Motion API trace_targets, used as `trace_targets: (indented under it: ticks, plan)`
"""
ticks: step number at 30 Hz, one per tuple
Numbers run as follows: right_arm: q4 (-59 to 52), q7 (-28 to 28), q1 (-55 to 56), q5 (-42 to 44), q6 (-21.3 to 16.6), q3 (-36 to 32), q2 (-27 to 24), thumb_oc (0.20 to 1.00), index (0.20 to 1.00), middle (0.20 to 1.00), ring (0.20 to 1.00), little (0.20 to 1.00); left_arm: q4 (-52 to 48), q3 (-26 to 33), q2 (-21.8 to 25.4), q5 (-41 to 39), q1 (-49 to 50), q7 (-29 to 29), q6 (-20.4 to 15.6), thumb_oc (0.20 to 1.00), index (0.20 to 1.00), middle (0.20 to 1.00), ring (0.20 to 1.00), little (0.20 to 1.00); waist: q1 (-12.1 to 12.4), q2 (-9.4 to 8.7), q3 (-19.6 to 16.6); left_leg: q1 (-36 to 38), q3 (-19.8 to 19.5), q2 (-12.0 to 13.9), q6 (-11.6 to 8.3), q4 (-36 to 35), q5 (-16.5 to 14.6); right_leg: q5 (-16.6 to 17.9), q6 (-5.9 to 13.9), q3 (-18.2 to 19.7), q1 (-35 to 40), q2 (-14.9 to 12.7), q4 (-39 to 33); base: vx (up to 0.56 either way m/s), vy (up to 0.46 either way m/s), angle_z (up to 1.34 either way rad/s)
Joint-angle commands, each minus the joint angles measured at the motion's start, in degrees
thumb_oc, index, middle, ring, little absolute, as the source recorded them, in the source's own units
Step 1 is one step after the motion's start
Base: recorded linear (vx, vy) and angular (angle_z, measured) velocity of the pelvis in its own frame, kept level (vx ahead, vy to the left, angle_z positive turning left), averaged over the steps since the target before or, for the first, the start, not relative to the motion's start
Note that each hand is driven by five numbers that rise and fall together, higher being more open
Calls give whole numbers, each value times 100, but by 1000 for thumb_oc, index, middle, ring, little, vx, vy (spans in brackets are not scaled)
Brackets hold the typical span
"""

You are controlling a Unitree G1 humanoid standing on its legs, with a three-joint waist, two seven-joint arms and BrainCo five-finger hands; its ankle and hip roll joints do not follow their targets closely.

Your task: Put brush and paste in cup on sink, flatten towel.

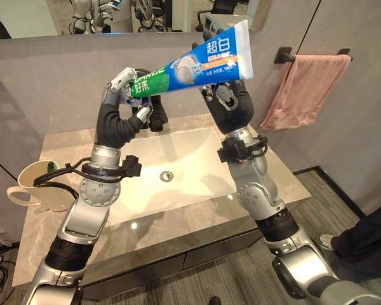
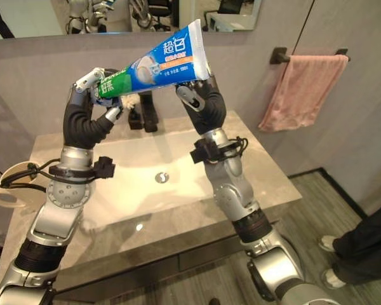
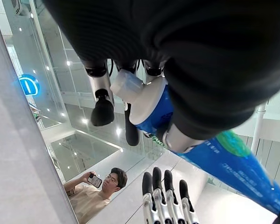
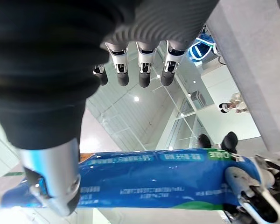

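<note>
above sink (image 1: 178,168), left hand pinches soft, light paste (image 1: 190,67) at cap, right hand (image 1: 225,95) open at crimp.

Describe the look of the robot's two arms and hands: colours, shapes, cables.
Both arms are silver-grey, jointed metal segments with rounded elbow housings. A dark ribbed cover wraps each wrist and hand back. The left hand and right hand have silver fingers with dark tips. Black cables and a small black box sit at each wrist.
</note>
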Motion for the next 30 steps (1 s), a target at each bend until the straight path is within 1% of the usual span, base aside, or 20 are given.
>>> trace_targets:
  ticks: [1, 3, 8, 13, 18, 30]
  plan:
    - [-469, -24, -568, 223, -375, -243, 104, 1000, 1000, 1000, 1000, 1000, 29, -243, 142, -94, -543, 163, -362, 200, 200, 200, 200, 200, 23, -262, -143, -685, -413, -24, 97, 7, 182, -803, 375, -103, 656, -500, 5, 0, 0, 0]
    - [-511, -31, -570, 287, -366, -219, 122, 1000, 1000, 1000, 1000, 1000, 33, -258, 141, -135, -492, 144, -331, 200, 200, 200, 200, 200, 23, -277, -138, -697, -422, -20, 94, 7, 182, -802, 374, -113, 646, -503, 5, 0, 0, 0]
    - [-686, 101, -401, 368, -244, 61, 146, 1000, 1000, 1000, 1000, 1000, 150, -272, -74, -339, -524, 307, -290, 200, 200, 200, 200, 200, -38, -291, -140, -701, -405, -1, 81, 7, 193, -806, 367, -100, 632, -488, 5, 0, 0, 0]
    - [-704, 236, -256, 465, -131, 298, 176, 1000, 1000, 1000, 1000, 1000, 296, -348, -57, -15, -736, 443, -226, 200, 200, 200, 200, 200, -106, -278, -149, -693, -366, 25, 73, 7, 195, -803, 368, -66, 605, -473, 5, 0, 0, 0]
    - [-629, 183, -329, 512, -144, 295, 213, 1000, 1000, 1000, 1000, 1000, 246, -350, 1, 217, -523, 387, -196, 200, 200, 200, 200, 200, -112, -267, -159, -689, -342, 41, 69, 7, 203, -802, 359, -33, 595, -470, 5, 0, 0, 0]
    - [-566, -99, -363, 454, -248, 173, 229, 1000, 1000, 1000, 1000, 1000, 77, -381, 41, 76, 80, 189, -191, 200, 200, 200, 200, 200, -87, -272, -151, -715, -357, 65, 59, 7, 218, -811, 349, -59, 591, -445, 5, 0, 0, 0]
